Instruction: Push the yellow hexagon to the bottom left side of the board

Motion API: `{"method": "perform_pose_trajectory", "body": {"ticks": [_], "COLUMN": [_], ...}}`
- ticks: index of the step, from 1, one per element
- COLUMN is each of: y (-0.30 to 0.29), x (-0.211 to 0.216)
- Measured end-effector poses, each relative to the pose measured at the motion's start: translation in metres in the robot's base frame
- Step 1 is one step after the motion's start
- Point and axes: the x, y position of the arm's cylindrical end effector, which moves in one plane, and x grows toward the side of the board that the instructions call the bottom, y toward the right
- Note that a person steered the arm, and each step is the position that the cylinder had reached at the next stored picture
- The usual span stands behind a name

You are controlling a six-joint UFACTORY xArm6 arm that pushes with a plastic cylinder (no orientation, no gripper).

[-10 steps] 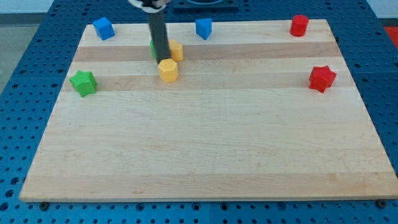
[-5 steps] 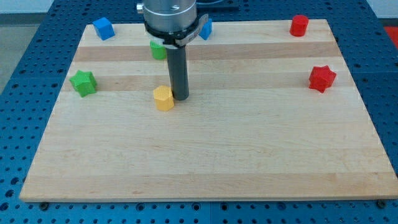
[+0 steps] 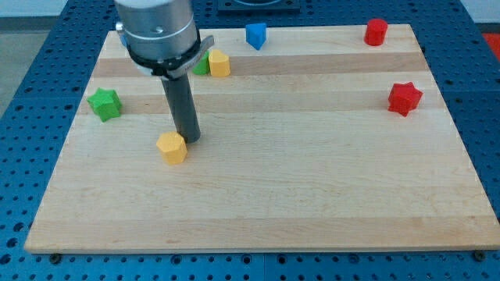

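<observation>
The yellow hexagon (image 3: 172,147) lies on the wooden board (image 3: 312,187), left of centre. My tip (image 3: 190,140) stands just right of and slightly above it in the view, touching or nearly touching its upper right side. The dark rod rises from there to the arm's grey body at the view's top left.
A green star (image 3: 104,103) lies at the left edge. A second yellow block (image 3: 219,63) sits beside a green block (image 3: 202,65), partly hidden by the arm. A blue block (image 3: 255,35) and a red block (image 3: 376,31) lie along the top; a red star (image 3: 405,97) is at the right.
The yellow hexagon has slid down and to the left across the board. My tip followed it the same way. The arm now covers the blue block at the top left.
</observation>
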Motion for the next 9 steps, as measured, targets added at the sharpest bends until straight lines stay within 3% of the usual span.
{"method": "perform_pose_trajectory", "body": {"ticks": [3,5,6,9], "y": [-0.005,-0.006,-0.02,-0.06], "x": [0.057,0.024,0.034,0.096]}}
